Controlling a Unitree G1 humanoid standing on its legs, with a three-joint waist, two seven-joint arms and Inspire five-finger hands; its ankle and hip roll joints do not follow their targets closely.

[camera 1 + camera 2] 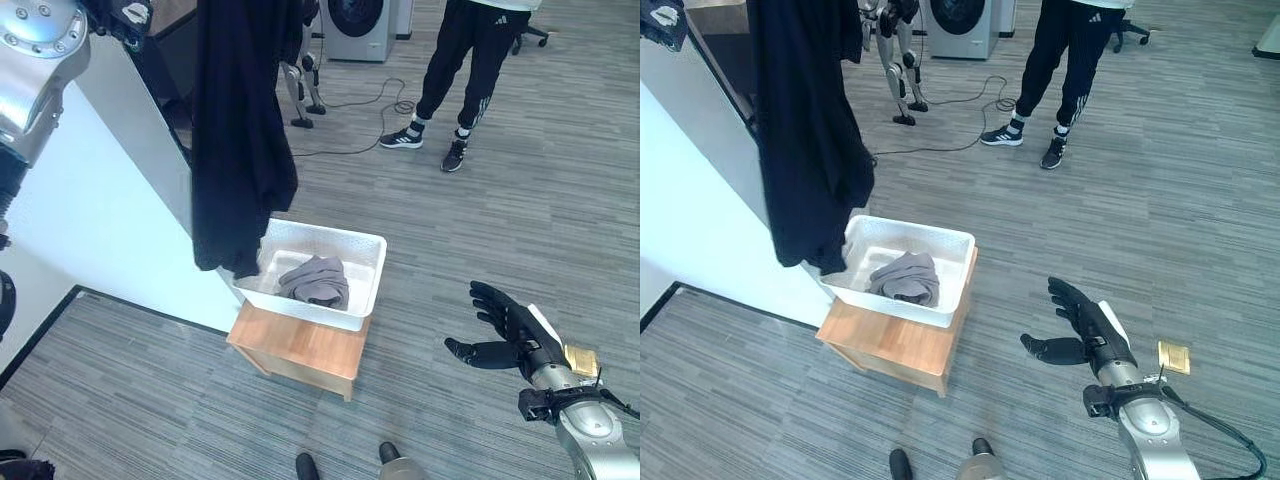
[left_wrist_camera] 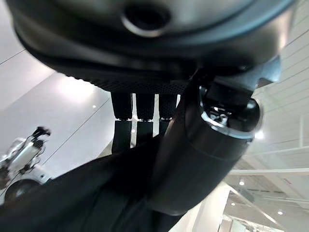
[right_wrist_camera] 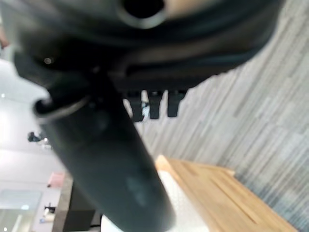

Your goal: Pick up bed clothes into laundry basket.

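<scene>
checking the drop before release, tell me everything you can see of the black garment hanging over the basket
The black garment is a long dark cloth, plain and matte, hanging in loose vertical folds from above the head views' top edge. The left hand is shut on its upper part, fingers and thumb pinching the fabric. Its lower hem dangles at the left rim of the white laundry basket, overlapping that edge, not yet settled inside. A grey garment already lies in the basket. The right hand is open, well clear of it.
</scene>
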